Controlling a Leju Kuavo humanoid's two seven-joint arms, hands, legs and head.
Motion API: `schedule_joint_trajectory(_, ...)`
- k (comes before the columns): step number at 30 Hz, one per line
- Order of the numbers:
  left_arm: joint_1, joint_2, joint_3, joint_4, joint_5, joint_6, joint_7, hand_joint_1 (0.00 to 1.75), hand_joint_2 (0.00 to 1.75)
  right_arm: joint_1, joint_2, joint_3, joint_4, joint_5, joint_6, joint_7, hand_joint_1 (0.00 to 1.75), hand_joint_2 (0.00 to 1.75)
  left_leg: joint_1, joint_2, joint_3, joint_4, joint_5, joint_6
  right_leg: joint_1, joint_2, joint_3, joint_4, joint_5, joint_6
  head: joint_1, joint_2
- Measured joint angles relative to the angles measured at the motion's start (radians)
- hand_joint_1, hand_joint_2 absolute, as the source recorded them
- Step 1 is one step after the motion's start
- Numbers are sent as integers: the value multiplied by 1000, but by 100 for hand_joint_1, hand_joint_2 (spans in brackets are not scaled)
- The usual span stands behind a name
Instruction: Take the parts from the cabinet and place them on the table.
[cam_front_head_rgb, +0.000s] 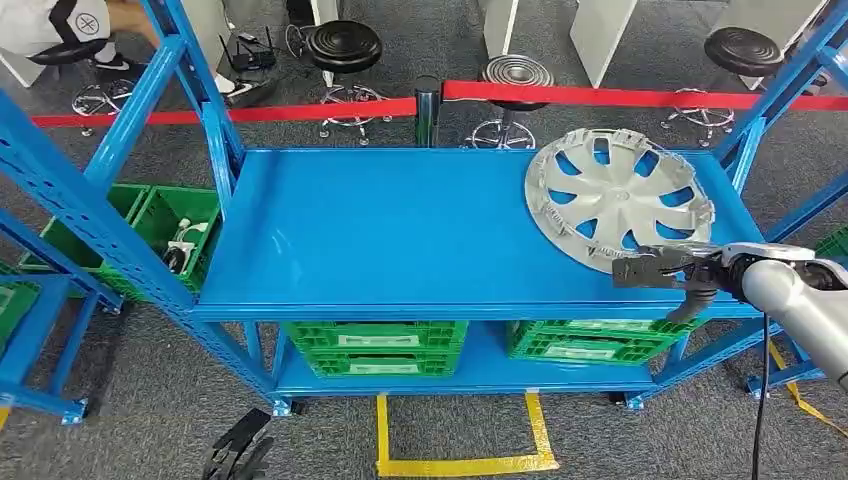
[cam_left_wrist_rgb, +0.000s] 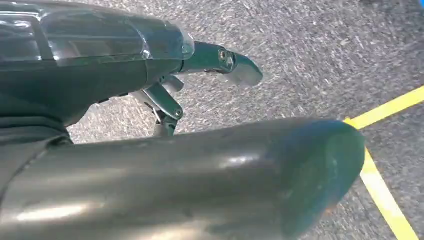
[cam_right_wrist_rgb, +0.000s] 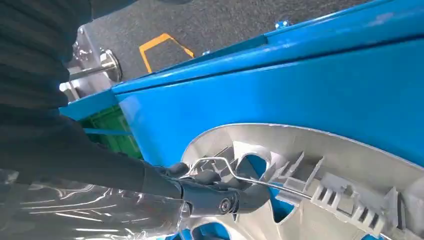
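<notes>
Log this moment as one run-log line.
right hand: grips near rim of hubcap | hubcap: lying on blue shelf, right end | left hand: hangs over floor, holds nothing

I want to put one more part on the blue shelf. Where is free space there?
The blue shelf is bare from its left upright to the hubcap. The right end is crowded: the hubcap lies there, with the right robot hand at its near rim.
</notes>
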Motion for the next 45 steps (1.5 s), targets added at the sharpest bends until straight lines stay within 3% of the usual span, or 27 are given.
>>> schedule_joint_trajectory(9,0,2,0,2,30,-2,-19,0,0,-25,-26,74,-3,-58,-29,-24,0,175,0,19,1,-1,-2,0,0,9,0,0,0,0,0,0)
schedule_joint_trajectory(13,1,3,0,2,52,4,-21,0,0,-44,-5,105,8,-14,-81,-51,0,175,0,31,2,-1,-3,0,1,17,0,1,1,-1,1,0)
schedule_joint_trajectory(20,2,7,0,2,76,8,-28,0,0,-96,79,134,75,101,-210,-119,0,175,-1,48,6,-4,-4,-1,1,29,-2,1,3,-3,0,0)
schedule_joint_trajectory(24,2,13,0,4,76,0,-35,0,0,-109,106,134,114,117,-209,-142,0,175,-1,47,7,-5,-5,-1,1,29,-2,1,3,-3,0,0)
schedule_joint_trajectory(28,1,12,0,4,76,-3,-29,0,0,-112,138,134,143,94,-154,-141,0,175,-1,46,7,-5,-5,-1,1,29,-2,1,3,-3,0,0)
schedule_joint_trajectory(35,-1,11,0,3,77,-6,-15,0,0,-141,171,132,145,-1,-36,-75,0,175,-1,43,7,-5,-5,-1,1,29,-2,1,3,-3,0,0)
schedule_joint_trajectory(39,-3,8,0,3,78,-4,-10,0,0,-150,189,133,141,1,-42,-66,0,175,-1,38,7,-5,-5,-2,1,27,-2,1,3,-3,-1,0)
schedule_joint_trajectory(45,-2,12,0,5,76,-11,-30,0,0,-177,202,136,150,95,-112,-119,0,175,0,33,6,-5,-5,-2,1,25,-2,1,3,-3,-1,0)
